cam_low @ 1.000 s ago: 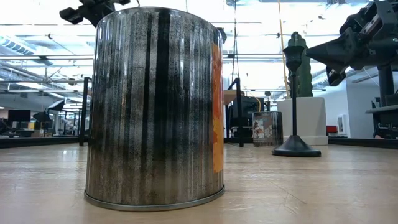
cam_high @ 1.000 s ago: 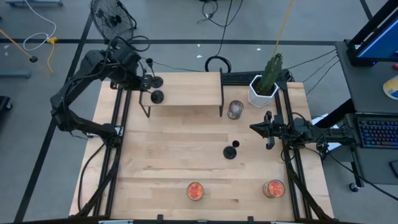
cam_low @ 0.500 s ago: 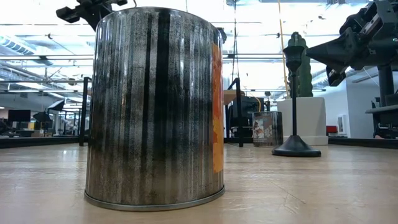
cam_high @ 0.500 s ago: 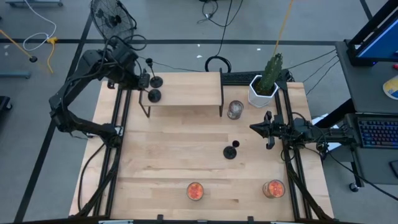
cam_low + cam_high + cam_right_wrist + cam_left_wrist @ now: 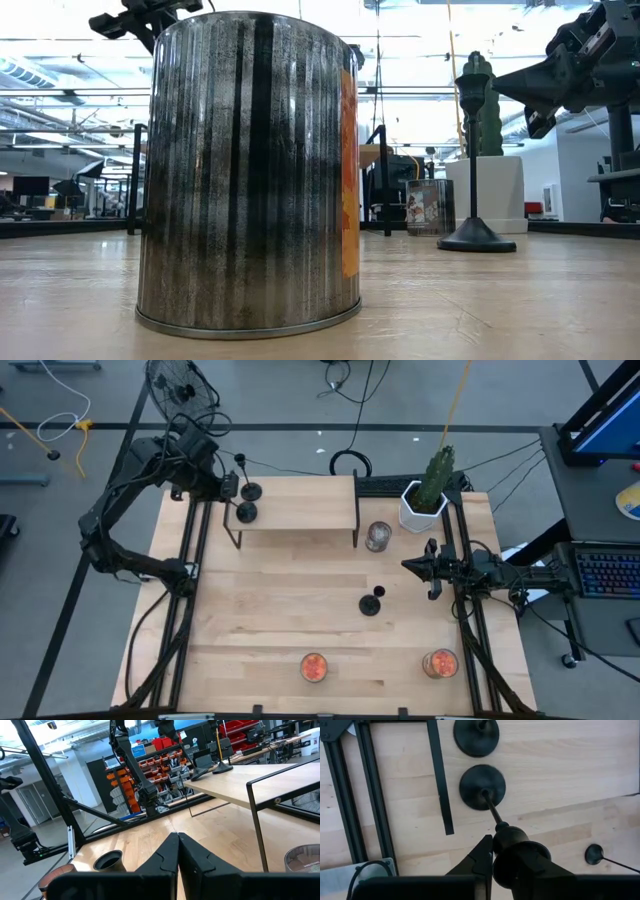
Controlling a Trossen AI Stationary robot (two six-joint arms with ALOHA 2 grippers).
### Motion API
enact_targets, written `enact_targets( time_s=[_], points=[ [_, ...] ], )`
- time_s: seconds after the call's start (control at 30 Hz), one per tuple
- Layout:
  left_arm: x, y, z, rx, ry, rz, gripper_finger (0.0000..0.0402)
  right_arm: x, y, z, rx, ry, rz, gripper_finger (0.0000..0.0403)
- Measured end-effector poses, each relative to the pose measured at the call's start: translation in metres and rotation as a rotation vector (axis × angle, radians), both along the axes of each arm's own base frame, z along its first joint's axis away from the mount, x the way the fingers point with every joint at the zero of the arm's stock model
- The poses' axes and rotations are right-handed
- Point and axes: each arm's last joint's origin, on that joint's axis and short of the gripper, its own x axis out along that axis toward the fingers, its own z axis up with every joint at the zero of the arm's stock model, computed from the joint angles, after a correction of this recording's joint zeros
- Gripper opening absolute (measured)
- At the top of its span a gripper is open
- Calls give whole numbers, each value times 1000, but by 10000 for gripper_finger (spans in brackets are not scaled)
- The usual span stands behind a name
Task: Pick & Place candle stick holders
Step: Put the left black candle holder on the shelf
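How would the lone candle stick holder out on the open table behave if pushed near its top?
The candle stick holder would probably tip: its thin stem rises tall above a small disc base. It looks rigid, and once toppled it might roll in an arc.

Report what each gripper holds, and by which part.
The right gripper is shut and empty. The left gripper is at the cup top of a black disc-based candle stick holder standing on the wooden shelf. Whether it grips cannot be told.

On my wooden surface [image 5: 280,620] two orange-filled jars [image 5: 314,667] [image 5: 440,662] sit along the near edge. A silvery glass jar [image 5: 378,537] stands beside the raised shelf [image 5: 300,505], near a potted cactus [image 5: 430,485].
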Motion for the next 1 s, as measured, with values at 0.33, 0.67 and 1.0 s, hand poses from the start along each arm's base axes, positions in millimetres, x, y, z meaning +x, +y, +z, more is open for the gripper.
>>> enact_targets(
  time_s=[0.33, 0.67, 1.0],
  points=[
    [0, 0, 0, 11, 9, -6, 56, 0, 0, 0, 0, 0, 0, 0],
    [-3, 3, 0, 21, 17, -7, 57, 0, 0, 0, 0, 0, 0, 0],
    [-4, 3, 0, 22, 15, 0, 58, 0, 0, 0, 0, -1, 0, 0]
  ],
)
